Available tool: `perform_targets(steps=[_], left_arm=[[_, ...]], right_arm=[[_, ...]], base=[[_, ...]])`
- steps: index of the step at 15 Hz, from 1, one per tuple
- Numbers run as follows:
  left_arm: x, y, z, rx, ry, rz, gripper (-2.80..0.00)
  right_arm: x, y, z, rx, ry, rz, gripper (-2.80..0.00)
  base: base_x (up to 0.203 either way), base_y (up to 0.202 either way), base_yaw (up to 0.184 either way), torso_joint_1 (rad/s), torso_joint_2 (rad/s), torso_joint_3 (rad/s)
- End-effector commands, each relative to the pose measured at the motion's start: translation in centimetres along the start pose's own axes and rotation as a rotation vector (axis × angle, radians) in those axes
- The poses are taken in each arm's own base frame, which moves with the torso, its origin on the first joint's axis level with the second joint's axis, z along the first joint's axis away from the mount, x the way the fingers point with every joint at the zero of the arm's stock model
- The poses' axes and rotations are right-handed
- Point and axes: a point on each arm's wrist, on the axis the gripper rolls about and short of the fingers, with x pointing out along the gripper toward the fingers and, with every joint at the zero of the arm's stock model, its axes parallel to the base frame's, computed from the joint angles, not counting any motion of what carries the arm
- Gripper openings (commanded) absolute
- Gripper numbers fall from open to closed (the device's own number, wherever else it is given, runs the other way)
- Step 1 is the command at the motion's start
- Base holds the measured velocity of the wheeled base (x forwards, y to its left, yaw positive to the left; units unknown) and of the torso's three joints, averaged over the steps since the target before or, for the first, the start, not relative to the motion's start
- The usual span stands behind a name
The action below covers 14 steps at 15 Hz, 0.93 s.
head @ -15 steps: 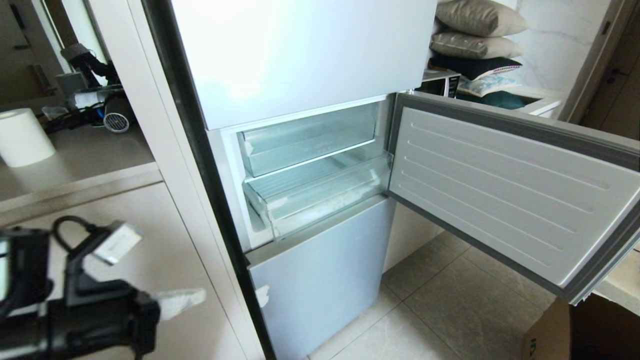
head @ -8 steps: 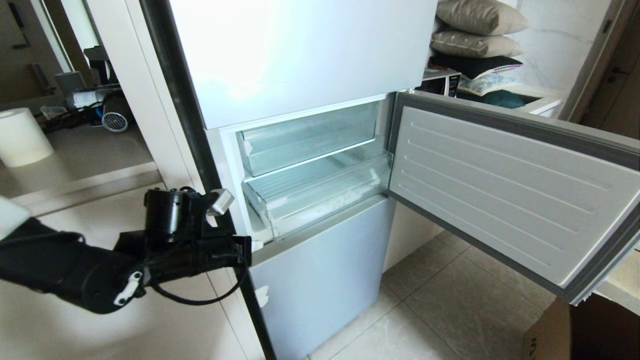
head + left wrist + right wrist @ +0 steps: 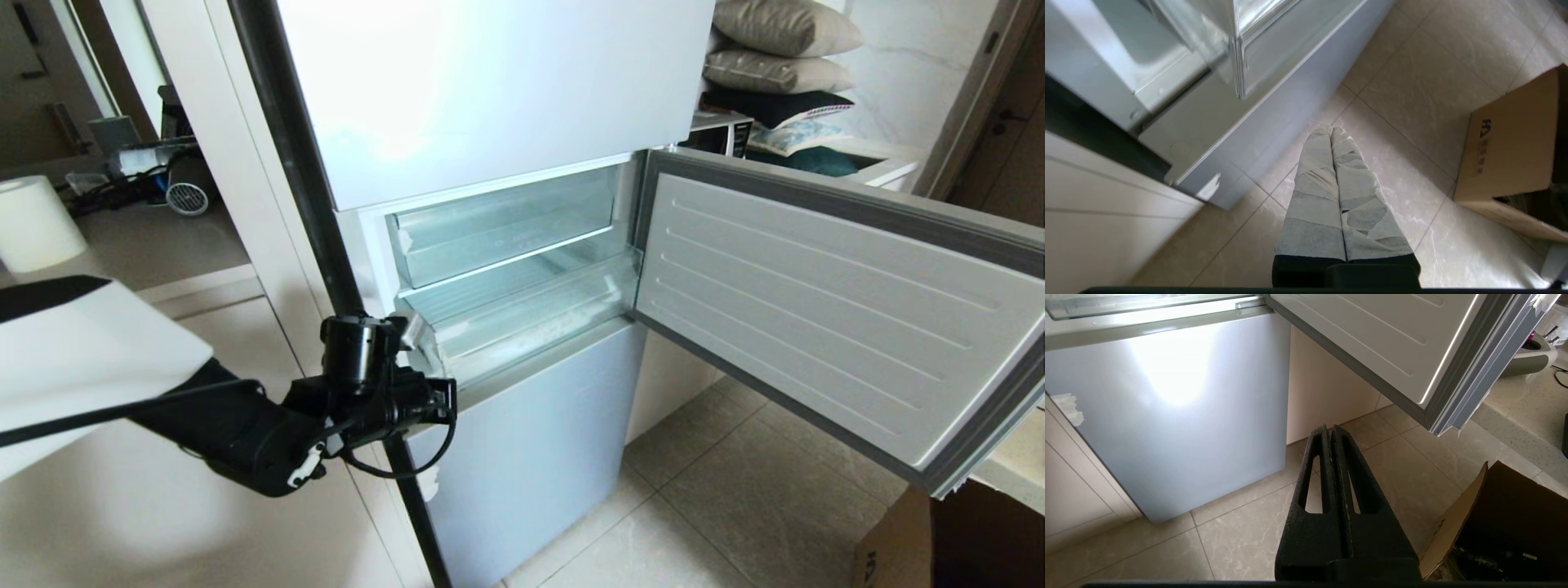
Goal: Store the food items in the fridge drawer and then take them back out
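The fridge drawer [image 3: 531, 314] is the lower, deeper clear bin in the open middle compartment, with a white tape scrap at its front left corner. My left arm [image 3: 367, 396] reaches in from the left, its wrist just below and left of that corner. In the left wrist view my left gripper [image 3: 1331, 130], wrapped in pale tape, is shut on nothing and points at the floor tiles, with the drawer's clear corner [image 3: 1237, 61] above it. My right gripper [image 3: 1329, 428] is shut and empty, low in front of the bottom door panel [image 3: 1167, 416]. No food items are in view.
The compartment door [image 3: 816, 310] stands swung wide open to the right. A shallower clear tray [image 3: 506, 229] sits above the drawer. A cardboard box [image 3: 947, 539] stands on the floor at the right. A counter with a paper roll [image 3: 37, 220] lies to the left.
My left arm has swung forward, down and to the right, from the lower left corner of the head view to the drawer's front left corner. The fridge and drawers are unchanged.
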Motion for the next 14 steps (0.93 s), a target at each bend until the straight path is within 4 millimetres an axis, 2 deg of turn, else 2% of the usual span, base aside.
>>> perform_targets(steps=[1,4,8,11,14], left_arm=[[0.8,-0.4,-0.3,0.006,0.008,-0.009,-2.80],[1.8,-1.4,-0.1,0.021,-0.007,-0.005,-2.80],[4.6,-1.1,-0.8,0.060,-0.010,0.070,-2.80],[6.4,-0.9,-0.5,0.057,-0.040,0.127,-2.80],[9.1,-0.7,-0.8,0.052,-0.070,0.169,-2.80]], right_arm=[[0.0,0.0,0.0,-0.001,0.001,0.001,-2.80],[0.0,0.0,0.0,-0.001,0.000,0.001,-2.80],[0.0,0.0,0.0,-0.001,0.000,0.000,-2.80],[0.0,0.0,0.0,-0.001,0.001,0.001,-2.80],[0.0,0.0,0.0,-0.001,0.001,0.001,-2.80]], base=[[0.000,0.000,0.000,0.000,0.00,0.000],[0.000,0.000,0.000,0.000,0.00,0.000],[0.000,0.000,0.000,0.000,0.00,0.000],[0.000,0.000,0.000,0.000,0.00,0.000],[0.000,0.000,0.000,0.000,0.00,0.000]])
